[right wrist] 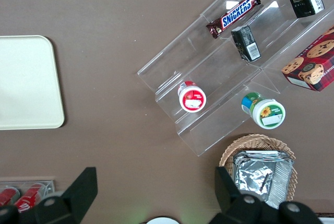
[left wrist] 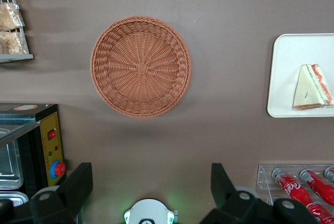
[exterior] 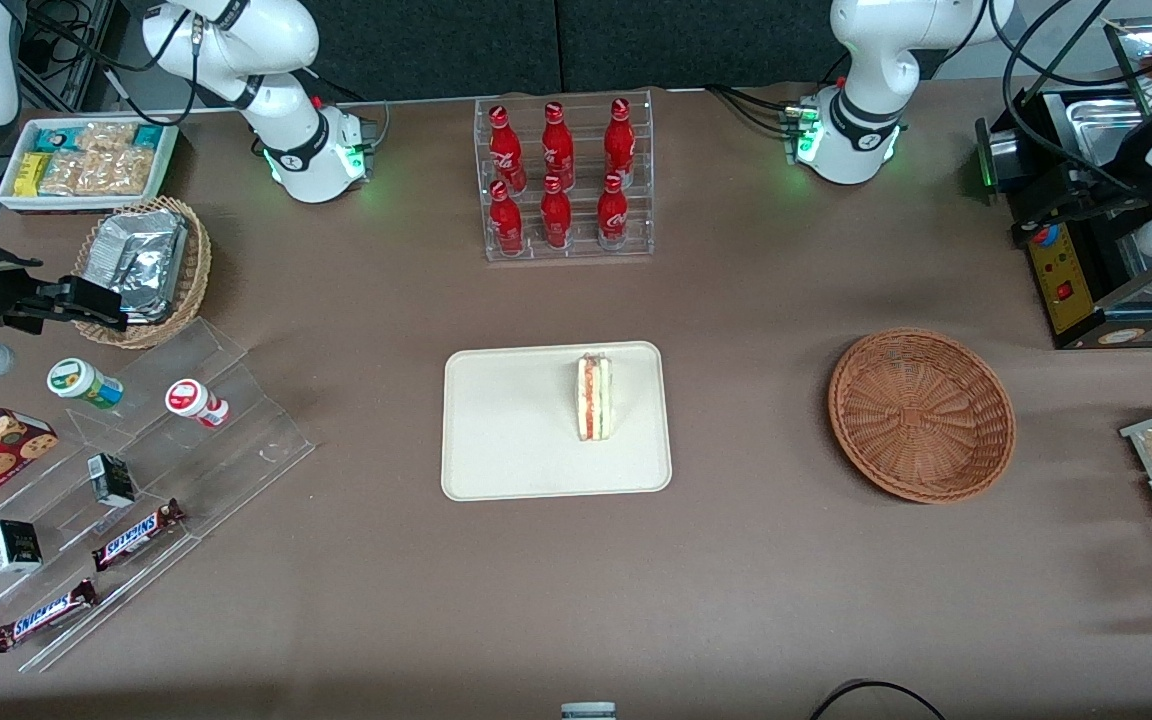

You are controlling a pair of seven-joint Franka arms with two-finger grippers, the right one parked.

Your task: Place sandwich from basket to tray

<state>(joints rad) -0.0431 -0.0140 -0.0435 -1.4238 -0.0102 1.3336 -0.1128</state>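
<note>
A: Where does the front view sit?
B: High, facing both arms, taking in the whole surface (exterior: 736, 560).
A: And the wrists?
B: Both look straight down from well up. All three share the tray (exterior: 506, 440) (left wrist: 297, 62) (right wrist: 26, 83).

Bare bench (exterior: 756, 400) between tray (exterior: 496, 440) and basket (exterior: 921, 414): wide open lane. Basket holds nothing. Sandwich (exterior: 595, 397) stands on tray at end toward basket; rest of tray free. Bottle rack (exterior: 564, 180) farther from front camera than tray, bare strip between. Black machine (exterior: 1086, 250) near basket. Tool (left wrist: 151, 182) high above bench near basket, fingers spread, probably clear of everything.
</note>
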